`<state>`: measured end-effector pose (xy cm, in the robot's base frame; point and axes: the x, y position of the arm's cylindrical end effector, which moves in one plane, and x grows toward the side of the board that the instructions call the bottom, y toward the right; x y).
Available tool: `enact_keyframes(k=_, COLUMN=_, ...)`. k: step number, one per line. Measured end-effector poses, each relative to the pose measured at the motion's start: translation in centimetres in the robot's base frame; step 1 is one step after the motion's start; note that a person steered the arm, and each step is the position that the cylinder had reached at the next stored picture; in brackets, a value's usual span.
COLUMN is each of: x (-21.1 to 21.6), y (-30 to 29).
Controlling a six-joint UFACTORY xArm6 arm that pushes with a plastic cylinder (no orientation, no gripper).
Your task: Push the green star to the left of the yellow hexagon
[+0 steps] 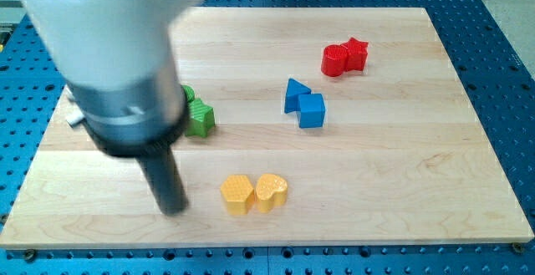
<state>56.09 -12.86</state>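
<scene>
The yellow hexagon [237, 194] lies near the view's bottom centre, touching a yellow heart [272, 191] on its right. A green block [200, 118], partly hidden by the arm, sits at the view's left; another green piece [188, 94] peeks out just above it. I cannot tell which of them is the star. My tip [173, 209] rests on the board left of the yellow hexagon and below the green blocks, apart from all of them.
A blue triangle [294, 94] and blue cube [312, 110] touch at centre right. A red cylinder [335, 60] and red star [357, 53] touch at the view's top right. The large arm body [109, 49] hides the board's upper left.
</scene>
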Motion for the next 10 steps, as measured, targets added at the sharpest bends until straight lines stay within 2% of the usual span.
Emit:
enact_keyframes(k=1, x=-3.8, y=5.2)
enact_keyframes(k=2, x=-10.3, y=10.3)
enact_keyframes(k=3, x=-12.4, y=6.6)
enact_keyframes(k=4, x=-9.2, y=2.0)
enact_keyframes(k=5, x=-9.7, y=0.4)
enact_keyframes(k=6, x=-10.5, y=-3.6)
enact_keyframes(k=7, x=-3.0, y=-0.5)
enact_keyframes(k=8, x=-4.2, y=-0.7)
enact_keyframes(k=10, x=-2.7, y=1.5)
